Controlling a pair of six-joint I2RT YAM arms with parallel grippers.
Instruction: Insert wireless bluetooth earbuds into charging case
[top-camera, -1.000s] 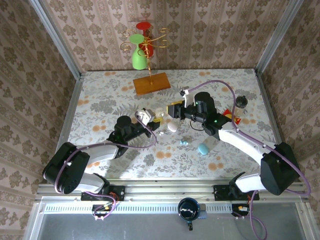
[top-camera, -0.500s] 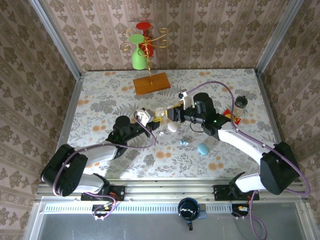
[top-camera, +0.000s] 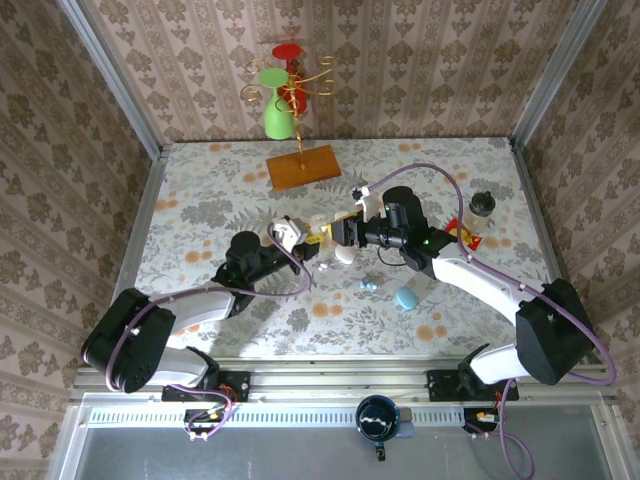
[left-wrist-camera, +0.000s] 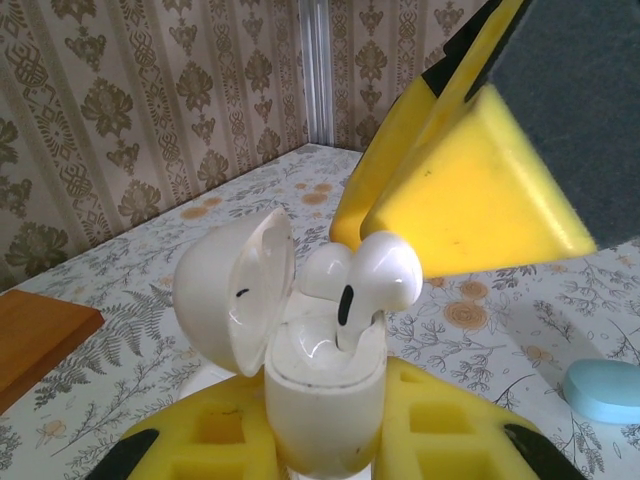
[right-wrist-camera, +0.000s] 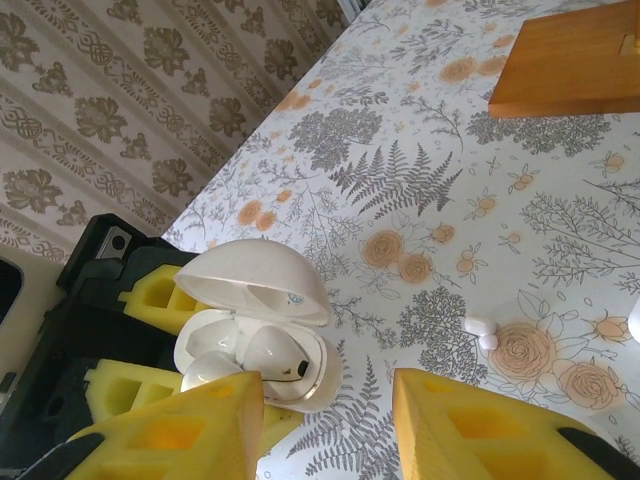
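My left gripper (left-wrist-camera: 322, 452) is shut on the base of a white charging case (left-wrist-camera: 320, 390), held upright with its lid (left-wrist-camera: 232, 290) swung open. A white earbud (left-wrist-camera: 378, 268) sits tilted in the case's mouth, its stem down in a slot. A yellow pad (left-wrist-camera: 470, 190) of my right gripper rests right over it. My right gripper (right-wrist-camera: 325, 395) is open with nothing between its pads; its left pad (right-wrist-camera: 175, 430) lies against the case (right-wrist-camera: 255, 335). In the top view both grippers (top-camera: 298, 244) (top-camera: 335, 232) meet mid-table. Another white earbud (right-wrist-camera: 480, 330) lies on the cloth.
A white pebble-like case (top-camera: 344, 254), pale blue earbuds (top-camera: 368, 285) and a pale blue case (top-camera: 405, 297) lie right of centre. A wooden base (top-camera: 303, 166) with a wire stand is at the back, a dark jar (top-camera: 481, 204) at far right.
My right gripper has shifted a little, up against the open case. The left arm holds the case almost still.
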